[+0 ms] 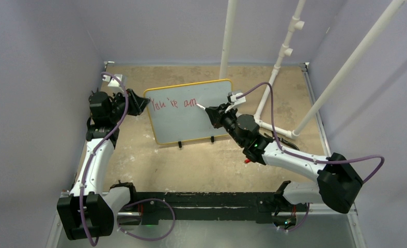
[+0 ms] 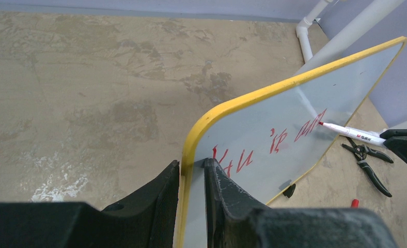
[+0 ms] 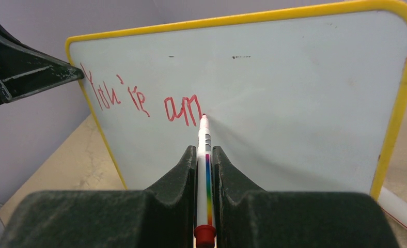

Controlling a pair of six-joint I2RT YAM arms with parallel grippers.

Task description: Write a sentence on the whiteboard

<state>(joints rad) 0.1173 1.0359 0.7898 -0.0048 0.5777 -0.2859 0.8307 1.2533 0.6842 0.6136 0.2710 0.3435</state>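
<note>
The whiteboard (image 1: pixel 186 126) stands on its long edge near the middle of the worktop (image 1: pixel 191 165), propped on two small black feet (image 1: pixel 179 144), with its writing face toward the arms. It is a smooth, glossy white sheet in a thin yellow frame with rounded corners. Red handwriting (image 1: pixel 173 105) runs along the upper left of the face and reads "You're am".

The left tool (image 1: pixel 139 103) is clamped on the board's left edge. Its wrist view shows this best: the two dark, scuffed fingers (image 2: pixel 162 191) pinch the yellow frame between them, one on each side of the whiteboard (image 2: pixel 263 129).

The right tool (image 1: pixel 214 112) is closed tight on a marker (image 1: pixel 200 106). Its wrist view shows the marker (image 3: pixel 204 137) lying in the slot between the fingers, a white barrel with a rainbow stripe and a red end. The red tip touches the whiteboard (image 3: pixel 304 103) just after the last letter.

The left wrist view shows a pair of black-handled pliers (image 2: pixel 366 160) lying flat on the worktop (image 2: pixel 88 103) in front of the board, and a small red cap (image 2: pixel 354 203) nearby. That view also shows the tan surface as mottled and stained.

The overhead view shows white plastic pipes (image 1: pixel 227 36) rising behind and to the right of the board, against pale lilac walls.
</note>
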